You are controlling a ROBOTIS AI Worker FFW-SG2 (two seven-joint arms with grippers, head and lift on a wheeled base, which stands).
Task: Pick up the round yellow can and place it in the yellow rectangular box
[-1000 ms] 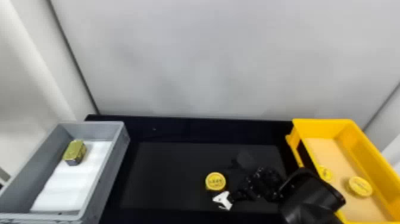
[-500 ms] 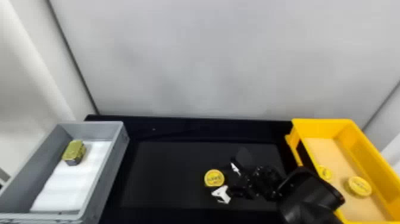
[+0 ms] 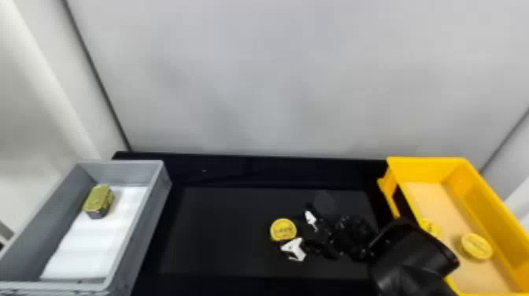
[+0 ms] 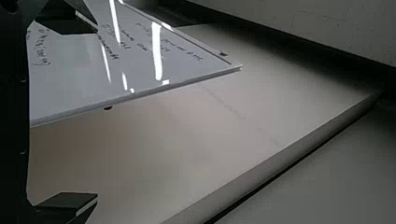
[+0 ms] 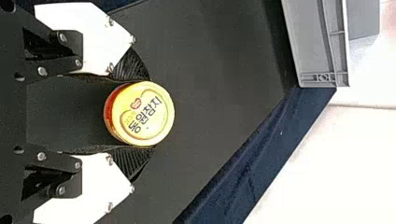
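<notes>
1. The left claw (image 4: 92, 114) has its fingers spread wide; beyond it, a whiteboard (image 4: 135, 56) carries handwriting.
2. At lower right of centre, the right claw (image 3: 292, 233) pinches the round yellow can (image 3: 283, 229), whose lid bears dark lettering.
3. Lower right, the yellow rectangular box (image 3: 425, 170) holds two yellow-lidded cans (image 3: 477, 246).
4. Lower left, a gray bin (image 3: 159, 179) holds a gold-topped tin (image 3: 99, 198).

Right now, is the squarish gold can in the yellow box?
No, the squarish gold can sits on the white lining inside the gray box.
</notes>
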